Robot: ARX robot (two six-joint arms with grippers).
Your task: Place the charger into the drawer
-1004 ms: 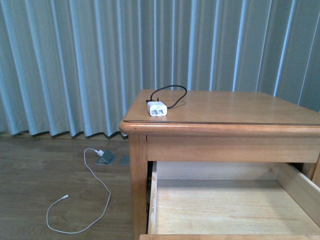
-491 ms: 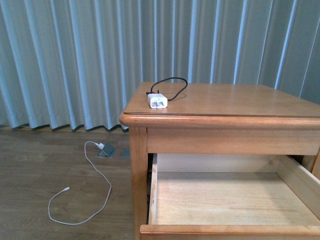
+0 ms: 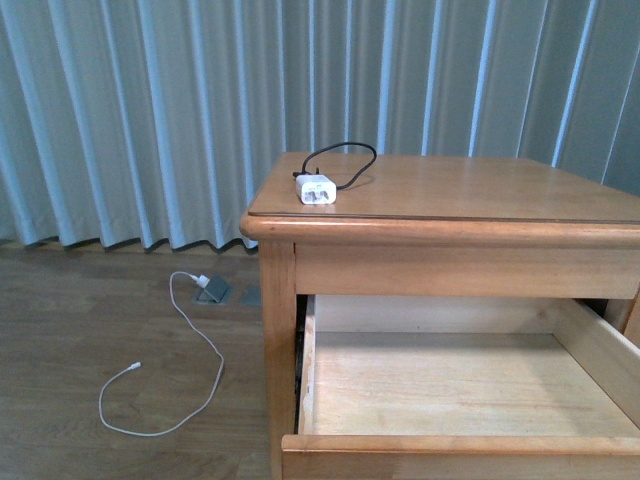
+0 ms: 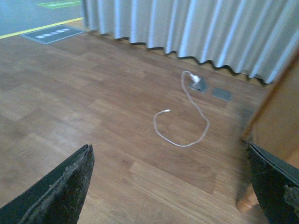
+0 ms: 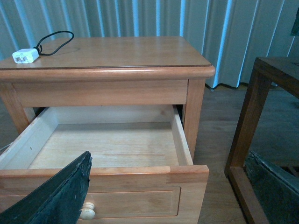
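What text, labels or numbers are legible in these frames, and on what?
None readable in any view.
grey floor mat, left wrist view: a row of pale marks, too blurred to read.
green floor strip near it: light marks, too blurred to read.
charger: too small to make out any print.
nightstand and drawer: no labels visible.

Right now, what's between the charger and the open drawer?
Front view: from the charger to the drawer, only bare nightstand top, its rounded edge and the plain rail beneath. Nothing loose.
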